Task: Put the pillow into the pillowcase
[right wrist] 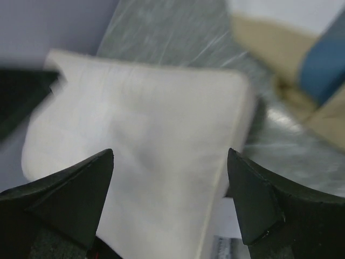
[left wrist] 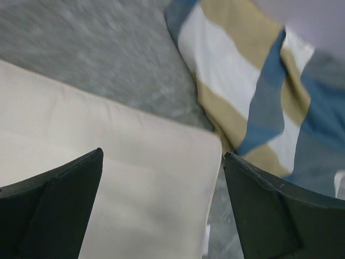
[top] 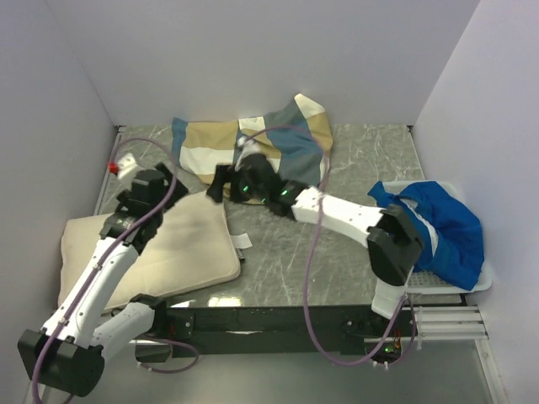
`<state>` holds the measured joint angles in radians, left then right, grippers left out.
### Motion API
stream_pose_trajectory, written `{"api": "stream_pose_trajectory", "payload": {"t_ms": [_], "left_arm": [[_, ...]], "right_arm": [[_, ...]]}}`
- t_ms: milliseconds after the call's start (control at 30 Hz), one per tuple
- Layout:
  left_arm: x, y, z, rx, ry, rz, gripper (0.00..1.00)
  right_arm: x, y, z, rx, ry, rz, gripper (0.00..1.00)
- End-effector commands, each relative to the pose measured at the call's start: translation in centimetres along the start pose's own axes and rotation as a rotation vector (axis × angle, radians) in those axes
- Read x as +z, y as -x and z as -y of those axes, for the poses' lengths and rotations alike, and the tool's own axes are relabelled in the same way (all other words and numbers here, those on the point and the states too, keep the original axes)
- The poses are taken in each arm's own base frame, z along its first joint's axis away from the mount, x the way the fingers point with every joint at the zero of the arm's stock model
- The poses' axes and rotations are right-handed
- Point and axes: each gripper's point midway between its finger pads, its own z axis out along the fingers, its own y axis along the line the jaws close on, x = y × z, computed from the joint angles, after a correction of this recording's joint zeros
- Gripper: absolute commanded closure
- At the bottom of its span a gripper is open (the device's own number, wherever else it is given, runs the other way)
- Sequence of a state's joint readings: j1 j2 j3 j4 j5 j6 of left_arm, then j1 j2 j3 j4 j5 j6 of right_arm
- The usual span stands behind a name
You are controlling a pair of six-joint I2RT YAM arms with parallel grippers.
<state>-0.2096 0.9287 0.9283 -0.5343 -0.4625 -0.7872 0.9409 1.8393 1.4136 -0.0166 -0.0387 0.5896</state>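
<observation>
Ok, both claws are released and hold nothing. The left gripper (left wrist: pixel 161 156) hangs above the pillow (left wrist: pixel 135 183) near its far right corner. Its fingers (left wrist: pixel 59 199) are spread wide and cream fabric fills the gap between them; contact with the fabric cannot be told. The right gripper (right wrist: pixel 170 154) is spread the same way, looking across that corner from the opposite side. Its fingers (right wrist: pixel 70 199) frame the cushion, and the wrist view is blurred. In the top view the pillow (top: pixel 168 252) lies flat on the near-left part of the grey marble table (top: pixel 362 160). The left gripper (top: pixel 156 181) sits over its far edge and the right gripper (top: pixel 221 183) is at its far right corner, arm stretched across from the right. The pillowcase (top: pixel 253 139) is a crumpled heap of tan, white and slate-blue blocks at the back middle, against the rear wall. Its near edge is close to the pillow's corner; touching or not, cannot tell. The pillow is fully outside the case. A small white tag (top: pixel 242 241) sticks out at the pillow's right edge. A blue cloth (top: pixel 446 227) sits in a white tray (top: pixel 438 286) at the table's right side, well apart
</observation>
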Motion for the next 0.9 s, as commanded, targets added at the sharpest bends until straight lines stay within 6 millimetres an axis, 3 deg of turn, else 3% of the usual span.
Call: {"api": "stream_pose_trajectory", "payload": {"t_ms": [0,33,100,133,200,233,300,333,467,533,567,600,633,667,767,800,833,867], "left_arm": [[-1.1,-6.4,3.1,0.021,-0.113,-0.127,0.01],[-0.8,-7.4,2.6,0.039,-0.077,-0.12,0.01],[-1.3,-9.8,3.5,0.055,-0.088,-0.15,0.01],[-0.7,-11.1,3.3,0.084,-0.063,-0.165,0.01],[-0.6,-12.8,3.6,0.107,-0.047,-0.181,0.01],[0.0,-14.1,3.3,0.139,-0.01,-0.198,0.01],[0.9,-15.5,2.2,0.149,0.081,-0.187,0.01],[1.0,-15.9,1.1,0.164,0.142,-0.19,0.01],[2.5,-18.0,0.3,0.199,0.203,-0.195,0.01],[2.9,-19.0,0.2,0.222,0.197,-0.214,0.12],[3.0,-19.0,0.5,0.22,0.189,-0.215,0.29],[3.0,-18.7,0.6,0.225,0.184,-0.206,0.74],[3.0,-18.0,1.0,0.222,0.177,-0.185,0.98],[2.9,-17.1,1.1,0.212,0.179,-0.166,0.99],[1.7,-12.7,2.6,0.177,0.123,-0.096,0.99],[0.9,-10.1,3.3,0.138,0.082,-0.057,0.99],[0.5,-9.0,3.9,0.117,0.047,-0.053,0.99],[0.2,-7.8,4.1,0.098,0.026,-0.039,0.99]], "right_arm": [[-3.7,8.4,7.0,0.053,-0.171,0.188,0.08],[-3.5,8.7,8.0,0.04,-0.208,0.185,0.07],[-2.1,8.9,10.1,0.002,-0.26,0.151,0.07],[-0.6,7.9,11.6,-0.013,-0.297,0.118,0.07],[0.6,8.4,12.6,-0.058,-0.332,0.111,0.06],[2.2,7.3,14.5,-0.061,-0.369,0.077,0.06],[3.5,7.7,15.2,-0.061,-0.371,0.063,0.06],[4.8,6.7,16.9,-0.051,-0.39,0.033,0.06],[7.5,6.7,18.2,-0.058,-0.389,0.002,0.05],[9.0,5.2,19.4,-0.06,-0.405,-0.043,0.05],[9.4,5.5,19.4,-0.062,-0.406,-0.045,0.05],[9.7,5.1,19.8,-0.061,-0.416,-0.055,0.06],[10.2,4.1,20.6,-0.06,-0.43,-0.077,0.07],[10.2,3.7,20.9,-0.058,-0.439,-0.086,0.09],[9.6,2.2,22.1,-0.052,-0.478,-0.105,0.4],[9.2,2.0,22.3,-0.053,-0.486,-0.104,0.59],[8.2,2.9,21.7,-0.056,-0.485,-0.078,0.69],[7.6,1.5,22.3,-0.05,-0.499,-0.099,0.76]]}}
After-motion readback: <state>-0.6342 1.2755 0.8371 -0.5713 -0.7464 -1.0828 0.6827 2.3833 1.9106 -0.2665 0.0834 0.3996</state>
